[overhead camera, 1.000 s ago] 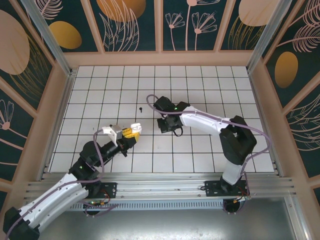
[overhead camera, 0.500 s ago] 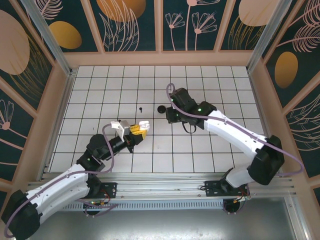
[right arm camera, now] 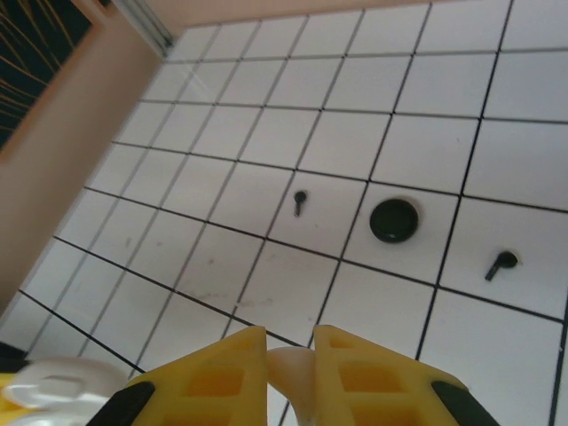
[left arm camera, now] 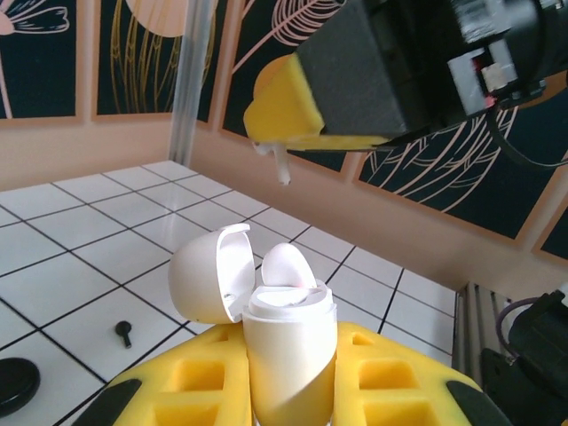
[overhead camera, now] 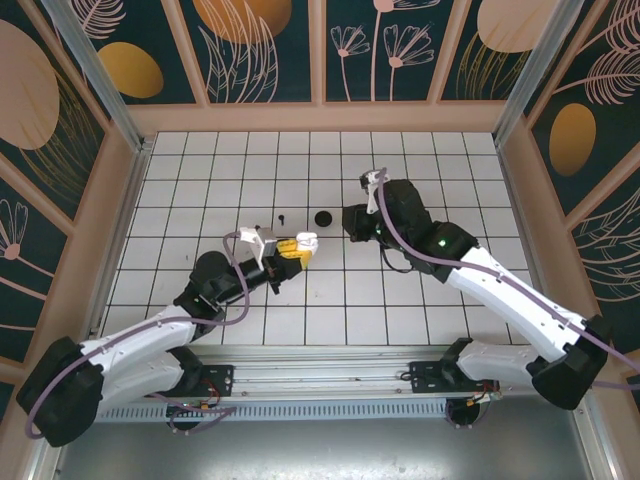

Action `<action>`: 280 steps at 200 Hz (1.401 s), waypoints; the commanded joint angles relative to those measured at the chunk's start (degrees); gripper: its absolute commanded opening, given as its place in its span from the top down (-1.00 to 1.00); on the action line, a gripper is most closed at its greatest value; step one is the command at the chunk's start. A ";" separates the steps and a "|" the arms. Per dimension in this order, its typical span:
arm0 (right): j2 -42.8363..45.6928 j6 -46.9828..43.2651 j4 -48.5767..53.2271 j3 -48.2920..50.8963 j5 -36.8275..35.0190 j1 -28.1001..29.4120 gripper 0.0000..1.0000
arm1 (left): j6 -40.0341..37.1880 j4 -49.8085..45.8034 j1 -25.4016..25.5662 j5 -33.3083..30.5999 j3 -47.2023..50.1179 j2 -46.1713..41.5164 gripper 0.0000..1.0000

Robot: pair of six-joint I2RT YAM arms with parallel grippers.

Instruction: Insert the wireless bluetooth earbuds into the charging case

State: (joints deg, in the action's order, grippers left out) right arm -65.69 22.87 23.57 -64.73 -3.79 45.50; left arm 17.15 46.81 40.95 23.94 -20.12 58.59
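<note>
Pads (left arm camera: 169, 382) of my left gripper (left arm camera: 288, 382) press in on the white charging case (left arm camera: 288, 351), held upright between them with its lid (left arm camera: 209, 275) swung open to one side. A pale rounded shape sits at the case's mouth; I cannot tell what it is. My right gripper (right arm camera: 290, 344) is closed on a whitish earbud (right arm camera: 286, 368), pinched between its yellow pads. Seen from my left wrist, the bud's stem points down from under a pad, above the open case and clear of it. Farther out, on the white tiled table (overhead camera: 200, 170), a round black disc (right arm camera: 394, 219) lies with two black earbuds (right arm camera: 300, 201) flanking it, one on each side, each apart from it. From above, the disc lies just beside my right gripper, and the held case is near it, on the side toward the arm bases.
</note>
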 commanded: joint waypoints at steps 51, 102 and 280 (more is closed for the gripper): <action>6.01 0.59 -10.15 3.02 2.65 2.25 0.70 | 5.72 12.24 1.22 2.61 -4.55 7.25 1.00; 6.54 -0.01 -12.51 2.76 2.66 5.80 0.71 | 4.83 14.08 3.24 1.55 -5.28 9.56 1.00; 4.29 -2.06 -19.81 7.48 2.65 9.00 0.69 | 4.23 17.60 3.51 1.37 -5.68 11.08 1.00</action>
State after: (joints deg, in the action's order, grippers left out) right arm -61.25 19.64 5.74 -58.39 -1.43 54.11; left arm 21.52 61.17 44.05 25.50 -24.23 69.17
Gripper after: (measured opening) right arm 0.157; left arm 0.163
